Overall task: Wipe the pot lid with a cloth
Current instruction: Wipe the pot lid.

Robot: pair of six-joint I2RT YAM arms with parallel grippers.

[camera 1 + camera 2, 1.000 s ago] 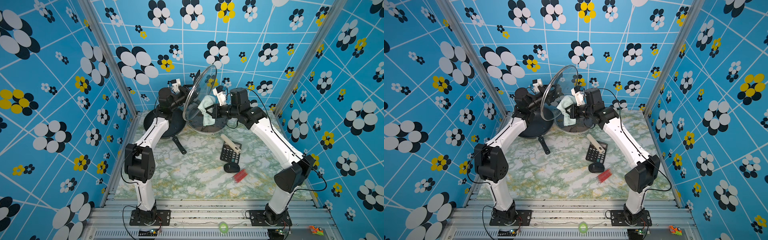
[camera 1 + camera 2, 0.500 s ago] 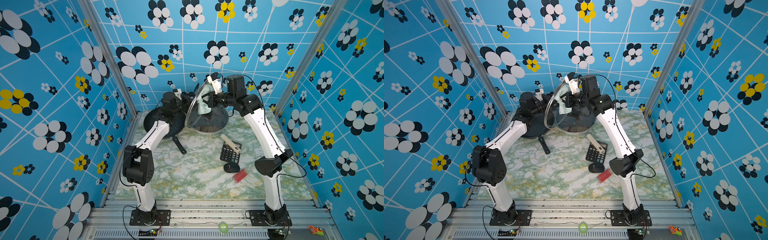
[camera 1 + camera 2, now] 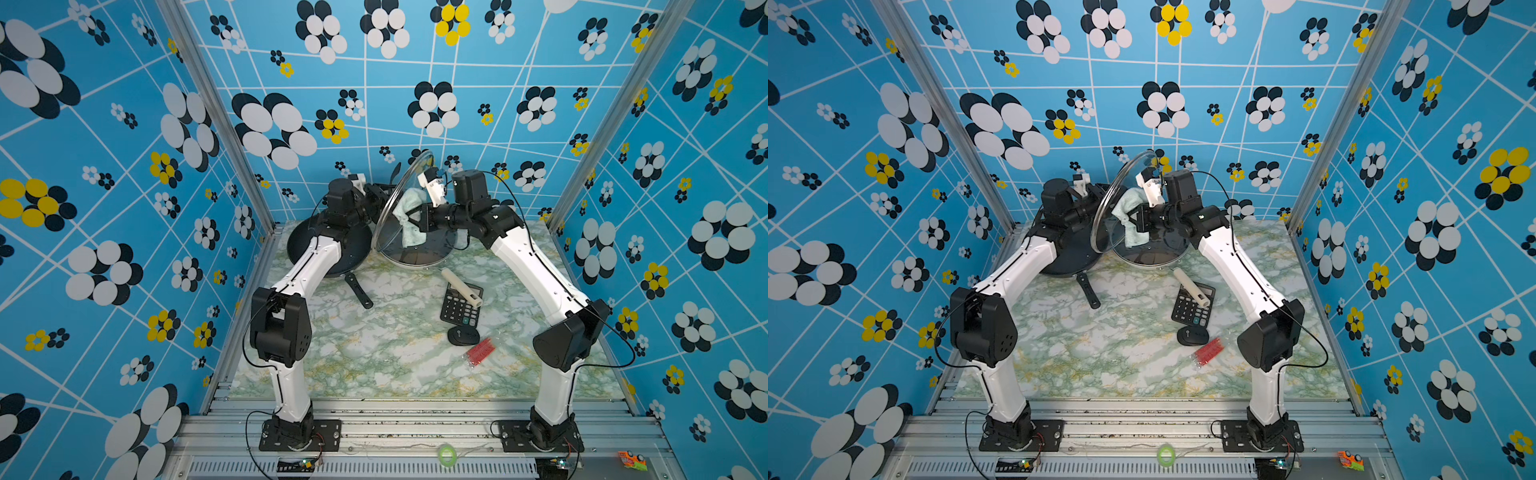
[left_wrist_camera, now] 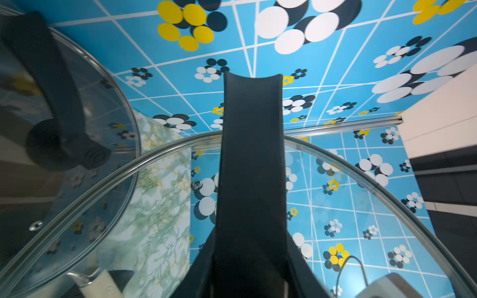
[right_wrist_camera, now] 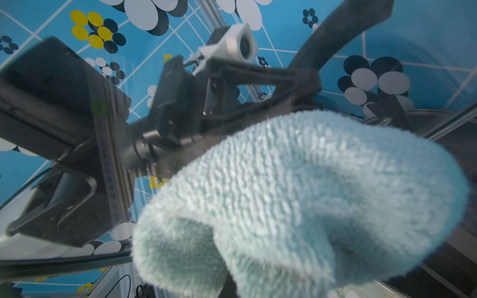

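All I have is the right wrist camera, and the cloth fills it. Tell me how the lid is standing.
Observer: The glass lid is up on edge, tilted, clear of the table, its black handle in the left hand.
Operator: Place the cloth on it.
Observer: The cloth, pinched in the right hand, looks pressed to the lid's face on the right arm's side.
Operator: Give me what's underneath.
Observer: A second glass lid lies flat on a pan, below the held one.
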